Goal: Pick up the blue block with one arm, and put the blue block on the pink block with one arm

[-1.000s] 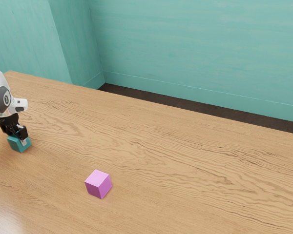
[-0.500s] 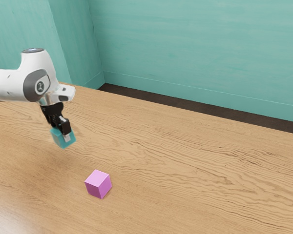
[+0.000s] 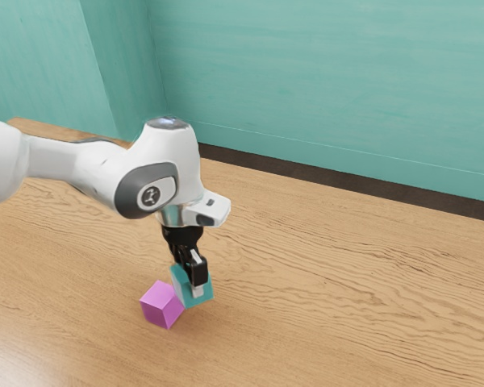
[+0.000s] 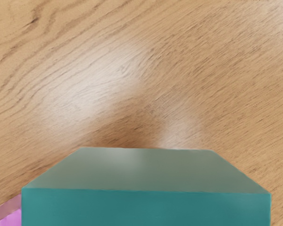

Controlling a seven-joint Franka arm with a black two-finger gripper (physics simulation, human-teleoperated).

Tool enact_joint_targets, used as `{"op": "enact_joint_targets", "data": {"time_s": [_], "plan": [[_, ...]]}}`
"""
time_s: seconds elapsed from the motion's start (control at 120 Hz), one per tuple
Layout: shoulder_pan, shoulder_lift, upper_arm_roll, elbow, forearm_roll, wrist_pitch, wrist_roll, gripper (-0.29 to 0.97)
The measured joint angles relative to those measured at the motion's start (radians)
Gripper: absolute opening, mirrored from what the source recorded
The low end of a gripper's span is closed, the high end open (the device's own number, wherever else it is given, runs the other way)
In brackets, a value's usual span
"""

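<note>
My gripper (image 3: 194,284) is shut on the blue block (image 3: 192,290), a teal-blue cube held tilted in the air. It hangs just to the exterior view's right of the pink block (image 3: 161,304), which rests on the wooden table, and overlaps that block's upper right corner as seen from the side. In the wrist view the blue block (image 4: 146,188) sits large right under my hand, and a sliver of the pink block (image 4: 4,217) peeks out beside one of its lower corners.
The wooden table (image 3: 347,274) stretches wide toward the exterior view's right. Teal walls (image 3: 323,72) and a dark floor strip (image 3: 347,181) lie beyond the table's far edge.
My arm has swung from the exterior view's far left toward the right, lifting the blue block off the table and carrying it over beside the pink block.
</note>
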Motion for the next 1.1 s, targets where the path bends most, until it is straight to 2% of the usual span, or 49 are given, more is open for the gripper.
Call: {"op": "enact_joint_targets", "data": {"time_s": [0.042, 0.083, 0.117, 0.208, 0.275, 0.442, 0.658, 1.1], "plan": [[-0.065, 0.024, 0.034, 0.023, 0.002, -0.001, -0.02, 0.38], [-0.064, 0.047, 0.05, 0.048, 0.004, -0.002, -0.038, 0.37], [0.002, 0.057, 0.057, 0.062, 0.006, -0.003, -0.052, 0.36], [0.285, 0.069, 0.065, 0.079, 0.01, -0.005, -0.087, 0.38], [0.367, 0.071, 0.067, 0.082, 0.01, -0.006, -0.108, 0.39], [0.292, 0.074, 0.066, 0.082, 0.01, -0.007, -0.152, 0.38], [0.293, 0.041, 0.069, 0.018, 0.009, -0.003, -0.198, 0.38], [0.185, 0.027, 0.069, -0.02, 0.012, 0.004, -0.272, 0.38]]}}
